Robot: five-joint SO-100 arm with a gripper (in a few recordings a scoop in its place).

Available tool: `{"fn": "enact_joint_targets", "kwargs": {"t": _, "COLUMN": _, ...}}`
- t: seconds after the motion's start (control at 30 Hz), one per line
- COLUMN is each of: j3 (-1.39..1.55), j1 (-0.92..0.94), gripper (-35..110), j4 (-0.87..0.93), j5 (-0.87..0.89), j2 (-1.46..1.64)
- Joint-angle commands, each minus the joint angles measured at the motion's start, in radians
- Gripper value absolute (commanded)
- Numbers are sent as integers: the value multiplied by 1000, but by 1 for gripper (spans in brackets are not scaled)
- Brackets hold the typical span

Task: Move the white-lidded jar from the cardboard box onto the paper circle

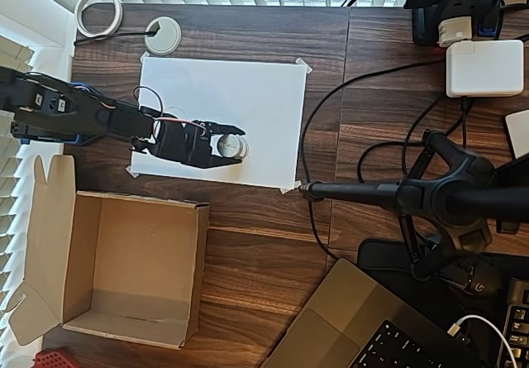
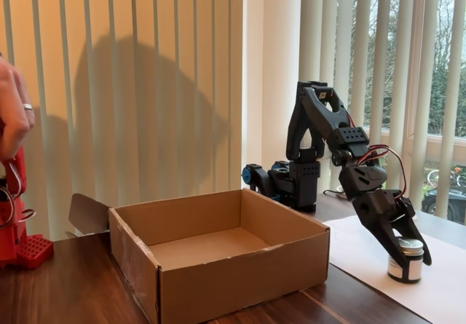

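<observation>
Gripper (image 1: 234, 142) grasped the white-lidded jar (image 2: 406, 259), which stood on the paper sheet (image 1: 248, 87) near its bottom edge (overhead view), well apart from the cardboard box (image 2: 218, 255).

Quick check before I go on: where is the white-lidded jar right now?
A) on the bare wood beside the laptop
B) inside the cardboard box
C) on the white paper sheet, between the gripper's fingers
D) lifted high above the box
C: the white-lidded jar stands on the white paper sheet with the gripper around it, and the cardboard box holds nothing.
</observation>
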Motion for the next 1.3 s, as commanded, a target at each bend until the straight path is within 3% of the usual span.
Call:
{"fn": "enact_joint_targets", "kwargs": {"t": 0.0, "j3": -66, "j1": 25, "gripper": 3, "j4": -3, "j5": -9, "j2": 34}}
{"fn": "enact_joint_targets", "kwargs": {"t": 0.17, "j3": -60, "j1": 25, "gripper": 8, "j4": -3, "j5": -8, "j2": 37}}
{"fn": "enact_joint_targets", "kwargs": {"t": 0.3, "j3": -55, "j1": 26, "gripper": 21, "j4": -3, "j5": -23, "j2": 41}}
{"fn": "enact_joint_targets", "kwargs": {"t": 0.6, "j3": -34, "j1": 8, "gripper": 29, "j4": -3, "j5": -2, "j2": 64}}
{"fn": "enact_joint_targets", "kwargs": {"t": 1.0, "j3": -26, "j1": -3, "gripper": 36, "j4": -15, "j5": -15, "j2": 100}}
{"fn": "enact_joint_targets", "kwargs": {"t": 1.27, "j3": -20, "j1": 14, "gripper": 37, "j4": -138, "j5": -31, "j2": 184}}
